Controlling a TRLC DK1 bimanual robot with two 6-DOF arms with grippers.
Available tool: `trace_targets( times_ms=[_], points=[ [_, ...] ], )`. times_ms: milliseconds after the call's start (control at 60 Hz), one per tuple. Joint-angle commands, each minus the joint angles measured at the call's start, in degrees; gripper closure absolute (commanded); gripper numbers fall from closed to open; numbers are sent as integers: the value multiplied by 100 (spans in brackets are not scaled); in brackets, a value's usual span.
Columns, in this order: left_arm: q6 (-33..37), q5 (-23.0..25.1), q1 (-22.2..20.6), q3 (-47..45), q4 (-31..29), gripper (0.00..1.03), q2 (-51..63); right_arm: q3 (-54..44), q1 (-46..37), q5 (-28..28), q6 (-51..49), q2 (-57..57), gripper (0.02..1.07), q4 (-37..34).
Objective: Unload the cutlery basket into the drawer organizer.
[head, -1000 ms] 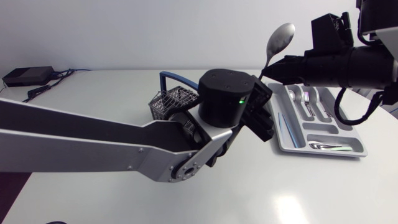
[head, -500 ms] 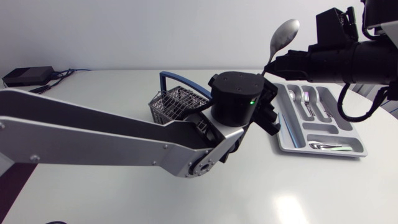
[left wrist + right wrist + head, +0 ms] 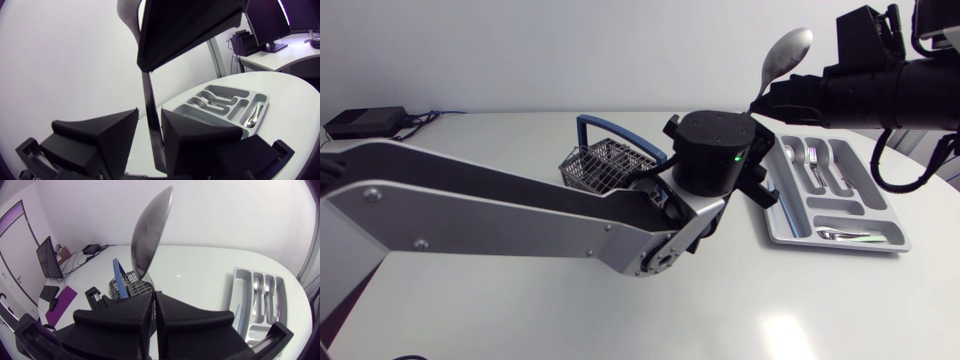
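My right gripper [image 3: 761, 101] hangs above the table, shut on the handle of a steel spoon [image 3: 787, 51] whose bowl points upward. The right wrist view shows that bowl [image 3: 150, 235] rising ahead of the shut fingers [image 3: 140, 315]. My left gripper [image 3: 760, 183] sits just below it, open. In the left wrist view the spoon handle [image 3: 148, 95] runs down from the right gripper [image 3: 190, 25] into the gap of my left gripper [image 3: 149, 120]. The wire cutlery basket [image 3: 598, 165] with its blue handle stands behind my left arm. The grey drawer organizer [image 3: 775, 235] lies to the right.
The organizer [image 3: 265, 100] holds spoons [image 3: 798, 156] and forks [image 3: 820, 160] in its long compartments and cutlery in the front one. A black box with cables [image 3: 365, 122] sits at the far left. Bare table lies in front of both arms.
My left arm has swung right, bringing its gripper under the spoon and nearer the organizer. The right gripper with the spoon has drifted slightly right and up.
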Motion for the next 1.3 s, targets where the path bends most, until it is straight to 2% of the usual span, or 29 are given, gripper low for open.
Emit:
trace_targets(
  times_ms=[0,67,217,333,767,967,1100,1217,1283],
  points=[
    [-86,-81,69,152,106,73,164,187,-51,40,153,-112,101,-39],
    [-69,-81,78,152,106,79,190,187,-60,31,153,-112,101,-48],
    [-77,-72,113,99,97,80,181,187,-69,14,153,-121,101,-57],
    [-86,121,157,29,62,82,102,179,-69,-4,144,-147,101,-57],
    [-323,1369,412,-358,-554,87,-619,152,-77,22,56,-270,99,-39],
    [-473,1976,526,-490,-870,87,-829,29,-86,5,-137,-393,70,-13],
    [-719,2468,720,-543,-1098,87,-961,-164,-148,-364,-436,-516,51,14],
    [-1141,3048,948,-463,-1397,87,-1076,-445,-306,-821,-638,-613,48,198],
    [-1448,3347,1080,-332,-1626,87,-1093,-648,-394,-874,-761,-692,48,365]
  ],
)
